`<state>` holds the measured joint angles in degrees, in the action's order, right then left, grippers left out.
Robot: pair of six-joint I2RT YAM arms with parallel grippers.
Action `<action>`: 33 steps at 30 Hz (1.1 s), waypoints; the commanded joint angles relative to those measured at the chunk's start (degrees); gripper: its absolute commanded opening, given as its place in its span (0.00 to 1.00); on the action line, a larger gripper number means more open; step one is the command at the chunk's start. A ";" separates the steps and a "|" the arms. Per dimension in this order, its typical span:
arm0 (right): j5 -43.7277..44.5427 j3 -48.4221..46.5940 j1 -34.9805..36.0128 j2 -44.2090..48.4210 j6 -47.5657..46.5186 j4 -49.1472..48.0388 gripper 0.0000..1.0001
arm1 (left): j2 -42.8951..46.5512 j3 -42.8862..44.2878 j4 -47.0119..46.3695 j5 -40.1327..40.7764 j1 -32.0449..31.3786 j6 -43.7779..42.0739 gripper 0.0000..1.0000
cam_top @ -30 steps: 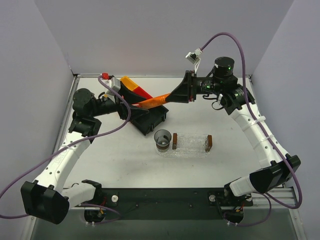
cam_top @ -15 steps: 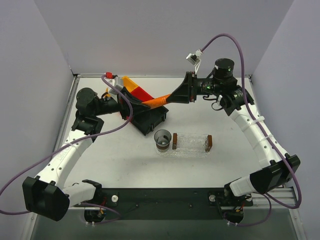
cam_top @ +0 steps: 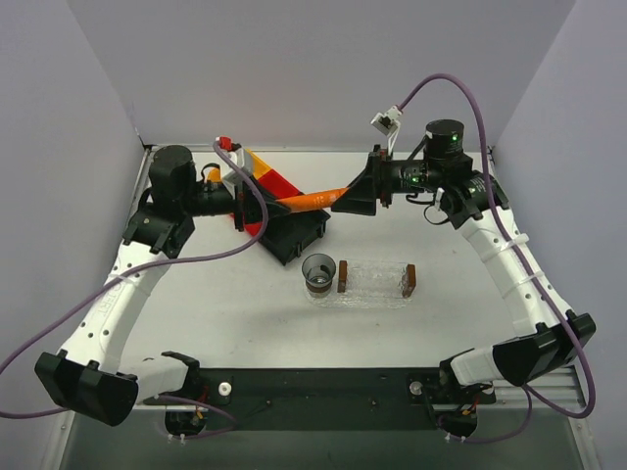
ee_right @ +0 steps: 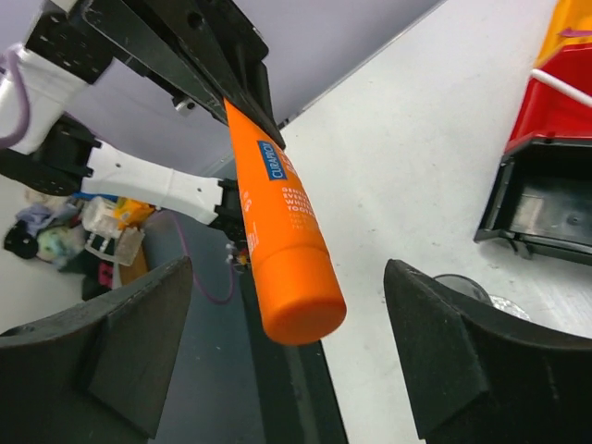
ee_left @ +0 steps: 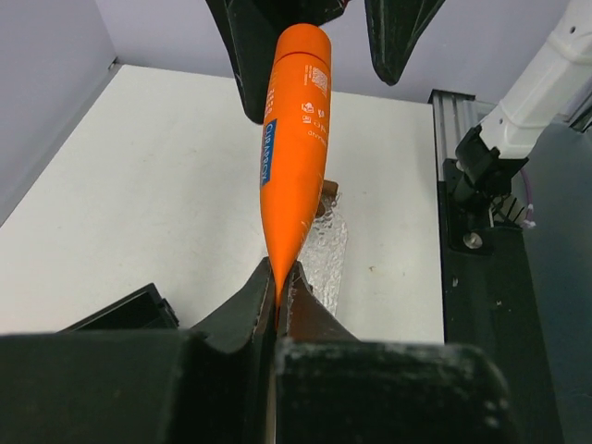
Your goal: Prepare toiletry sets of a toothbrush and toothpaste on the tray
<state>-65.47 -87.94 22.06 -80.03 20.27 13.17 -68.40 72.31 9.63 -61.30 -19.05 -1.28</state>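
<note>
An orange toothpaste tube (cam_top: 312, 199) hangs in the air above the bins, level between the two arms. My left gripper (cam_top: 263, 205) is shut on its flat crimped tail (ee_left: 277, 282). My right gripper (ee_right: 287, 310) is open, with its fingers (ee_right: 139, 342) standing on either side of the cap (ee_right: 298, 310) without touching it. The clear bumpy tray (cam_top: 372, 302) lies at the table's middle. A thin white toothbrush (ee_right: 564, 88) rests across the red bin (ee_right: 555, 116).
Orange (cam_top: 257, 163), red (cam_top: 281, 184) and black (cam_top: 294, 233) bins sit tilted at the back left. A dark cup (cam_top: 319, 272) and a clear rack with brown ends (cam_top: 377, 277) stand at the tray.
My left gripper closed on the tube's tail, then my right gripper opened off the cap end. The left arm's elbow swung toward the back wall.
</note>
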 commanded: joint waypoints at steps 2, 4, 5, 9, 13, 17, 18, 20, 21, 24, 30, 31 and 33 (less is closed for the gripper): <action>4.64 -4.87 -0.44 2.77 -13.57 10.20 0.81 | -2.17 10.12 31.65 3.63 -0.20 -25.77 0.00; 7.10 -5.13 -0.18 3.12 -16.22 12.66 0.81 | -3.13 11.96 39.19 6.71 -0.55 -31.38 0.00; 8.07 -5.57 -0.01 3.56 -19.19 13.63 0.82 | -3.40 13.80 41.41 7.76 -0.73 -32.98 0.00; 14.48 -7.33 4.02 3.92 -27.29 19.86 0.82 | -5.16 18.64 51.09 12.77 -2.66 -39.67 0.00; 22.13 -7.16 10.26 4.00 -34.33 23.30 0.82 | -6.48 23.21 58.04 16.37 -5.03 -42.66 0.00; 23.63 -6.02 12.30 3.21 -36.35 23.92 0.82 | -7.01 26.47 60.42 17.88 -7.40 -42.84 0.00; 24.42 -5.67 12.82 3.13 -37.14 24.10 0.82 | -7.01 27.26 60.68 18.05 -7.67 -42.76 0.00; 24.52 -5.14 13.62 2.78 -37.50 24.10 0.82 | -7.18 27.79 60.95 18.06 -8.63 -42.58 0.00; 24.52 -4.96 13.97 2.69 -37.67 24.10 0.82 | -7.27 28.05 60.86 18.06 -8.90 -42.23 0.00; 25.13 -4.43 15.11 2.07 -38.38 24.10 0.81 | -7.45 28.76 60.95 17.79 -10.04 -41.97 0.00; 24.43 -4.26 17.13 0.05 -38.47 24.27 0.80 | -8.50 29.64 60.25 18.14 -11.89 -40.74 0.00; 24.17 -4.17 17.31 -0.39 -38.47 24.27 0.79 | -8.59 29.64 59.98 18.40 -12.32 -40.56 0.00; 23.99 -3.56 18.01 -0.65 -38.64 24.36 0.79 | -8.42 29.73 59.20 18.50 -12.42 -40.21 0.00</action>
<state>-40.58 -92.44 38.87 -79.61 -16.97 37.36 -76.97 99.24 70.48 -42.19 -30.76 -42.17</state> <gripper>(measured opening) 0.796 0.037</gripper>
